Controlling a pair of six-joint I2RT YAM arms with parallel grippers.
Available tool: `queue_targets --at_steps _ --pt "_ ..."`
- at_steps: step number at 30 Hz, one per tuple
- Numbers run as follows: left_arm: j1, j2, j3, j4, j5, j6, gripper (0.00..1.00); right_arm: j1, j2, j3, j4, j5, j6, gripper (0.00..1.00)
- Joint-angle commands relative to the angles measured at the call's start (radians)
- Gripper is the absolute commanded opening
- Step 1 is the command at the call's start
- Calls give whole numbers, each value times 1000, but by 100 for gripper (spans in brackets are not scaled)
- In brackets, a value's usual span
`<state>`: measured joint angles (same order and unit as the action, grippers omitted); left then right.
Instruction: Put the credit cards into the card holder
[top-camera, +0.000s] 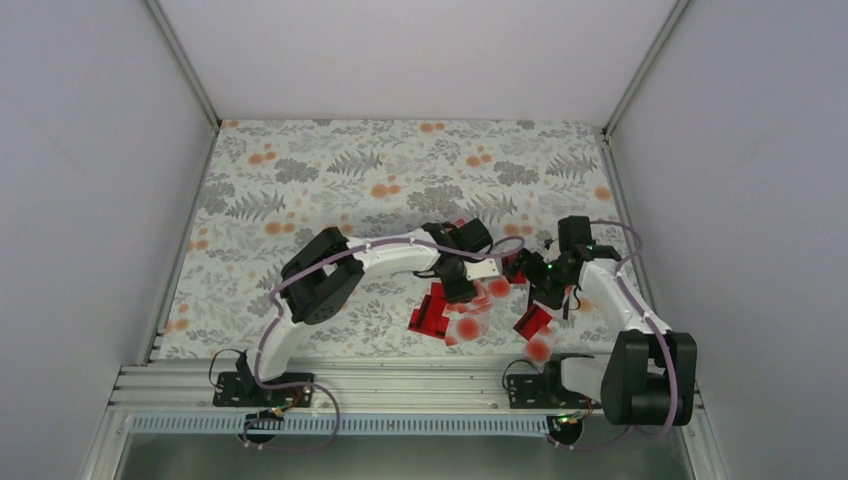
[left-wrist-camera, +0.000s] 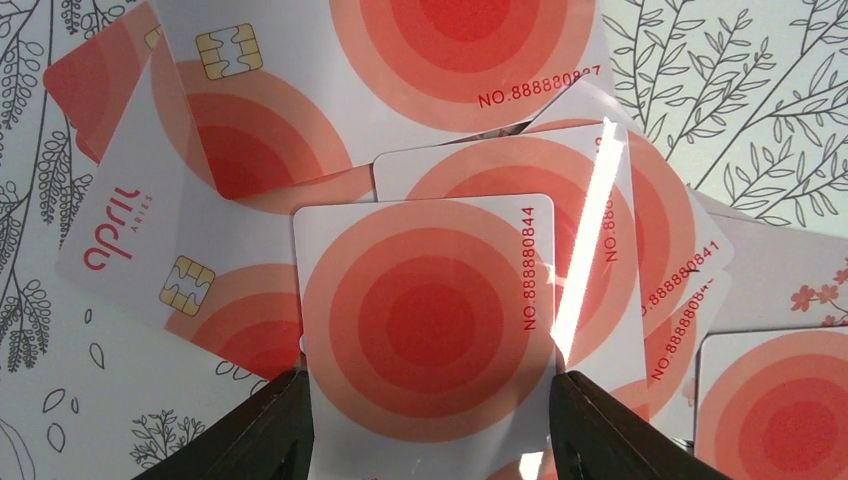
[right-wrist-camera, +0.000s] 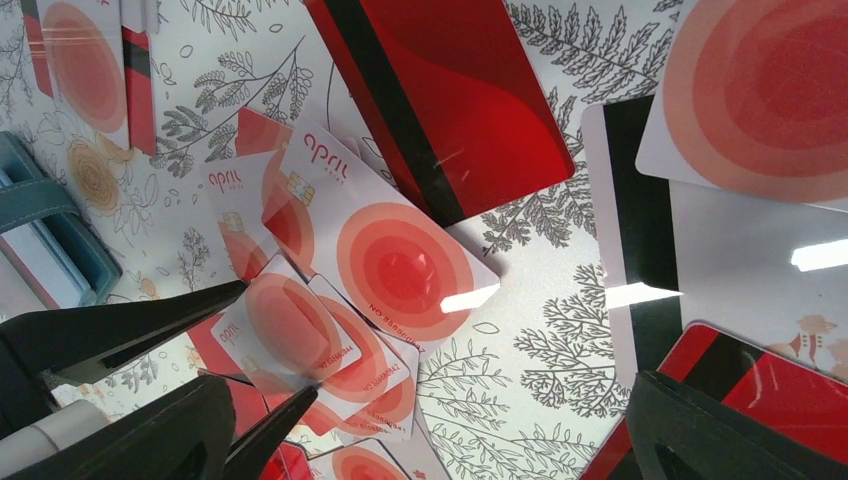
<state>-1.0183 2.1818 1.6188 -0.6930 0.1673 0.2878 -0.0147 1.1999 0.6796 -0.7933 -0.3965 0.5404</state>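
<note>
Black fingers of the left gripper press against both long edges of a pale rectangular plastic card with a red concentric dot, gripping it on top of the overlapping heap of credit cards. Some of these are pale and dotted, others solid red with a black stripe. They lie on the leaf-and-blossom printed tablecloth. Just beside, the right gripper hangs with jaws spread wide, holding nothing. The small teal-blue card holder lies on the cloth near the heap's edge.
</note>
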Motion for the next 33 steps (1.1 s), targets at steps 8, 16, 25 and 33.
queue_targets --at_steps 8,16,25,33 --pt "18 16 -18 5 5 -32 54 -6 -29 -24 10 -56 5 99" --pt "52 -42 -31 31 98 -80 54 -5 -18 -73 125 -318 -27 99" --pt "82 -70 -58 40 100 -112 59 -1 -13 -112 161 -384 -29 99" --pt "132 -96 -83 92 221 -212 60 45 36 -138 202 -390 -14 96"
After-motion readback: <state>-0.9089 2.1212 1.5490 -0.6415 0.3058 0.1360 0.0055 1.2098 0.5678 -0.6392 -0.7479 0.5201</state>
